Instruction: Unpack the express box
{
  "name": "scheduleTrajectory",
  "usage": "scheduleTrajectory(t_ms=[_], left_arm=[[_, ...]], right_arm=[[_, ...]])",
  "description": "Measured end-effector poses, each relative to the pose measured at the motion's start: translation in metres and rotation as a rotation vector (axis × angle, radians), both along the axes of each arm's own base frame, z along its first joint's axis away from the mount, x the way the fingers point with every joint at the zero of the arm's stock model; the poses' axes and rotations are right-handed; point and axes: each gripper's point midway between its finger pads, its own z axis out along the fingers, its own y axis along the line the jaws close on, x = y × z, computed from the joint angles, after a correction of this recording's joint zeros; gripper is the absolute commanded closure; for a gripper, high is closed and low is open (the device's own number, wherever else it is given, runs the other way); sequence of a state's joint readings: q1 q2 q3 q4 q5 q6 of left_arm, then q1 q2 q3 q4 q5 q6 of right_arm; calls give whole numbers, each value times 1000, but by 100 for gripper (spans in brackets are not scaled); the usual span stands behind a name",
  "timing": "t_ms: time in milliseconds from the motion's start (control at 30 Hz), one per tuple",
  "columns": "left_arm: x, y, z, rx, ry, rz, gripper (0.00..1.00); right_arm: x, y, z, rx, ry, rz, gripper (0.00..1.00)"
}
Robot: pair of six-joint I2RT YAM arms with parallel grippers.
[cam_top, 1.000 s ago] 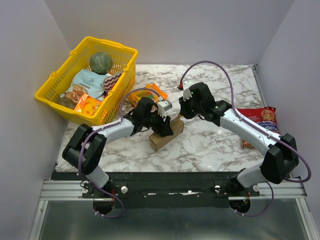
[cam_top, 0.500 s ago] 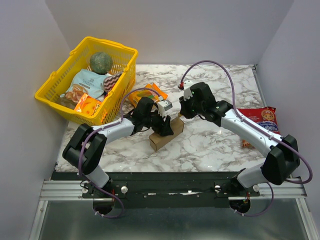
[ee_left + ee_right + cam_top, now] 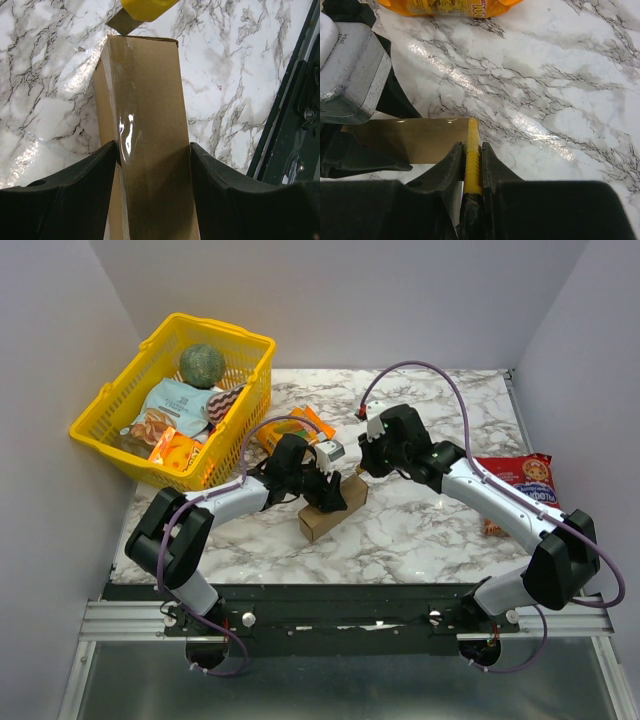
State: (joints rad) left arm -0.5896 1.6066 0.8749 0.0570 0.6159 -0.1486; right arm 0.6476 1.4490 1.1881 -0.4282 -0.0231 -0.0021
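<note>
Three pale walls (image 3: 330,300) enclose the marble table (image 3: 420,530) bearing the express box (image 3: 316,523)

Lab-style robot test cell, not a home: my bases sit on an aluminium rail (image 3: 120,620) at the edge of a marble-print table (image 3: 420,540), with plain pale walls (image 3: 350,300) boxing it in and a yellow basket (image 3: 216,330) of groceries.

From above and behind my bases one camera overlooks the whole counter (image 3: 430,535); both wrist cameras look closely down on the shared express box (image 3: 150,125).
</note>
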Motion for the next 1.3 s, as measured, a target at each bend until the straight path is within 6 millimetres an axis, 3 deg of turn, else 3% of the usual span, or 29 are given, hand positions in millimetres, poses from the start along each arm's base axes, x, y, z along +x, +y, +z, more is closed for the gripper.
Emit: scheduleTrajectory(t_ms=[400,833,900,1000,1033,1133,1300], left_arm=[[3,-3,0,-14,19,19,64],[4,-5,0,-19,26,24,70],[4,-6,0,-19,26,22,68],[5,-8,0,-23,26,18,52],[5,-9,1,-22,23,15,42],[8,-11,2,-24,17,14,31],[10,-14,11,-23,5,-19,23]], right_arm=[[-15,-13,-8,-50,33,17,100],[-23,-22,-13,-91,67,9,100],[-25,-24,-11,-97,72,7,99],[-29,-28,-6,-101,72,1,100],[-29,-29,-3,-99,67,-2,100],[-29,-31,5,-100,42,-10,99],[-12,-30,30,-115,-41,-19,99]])
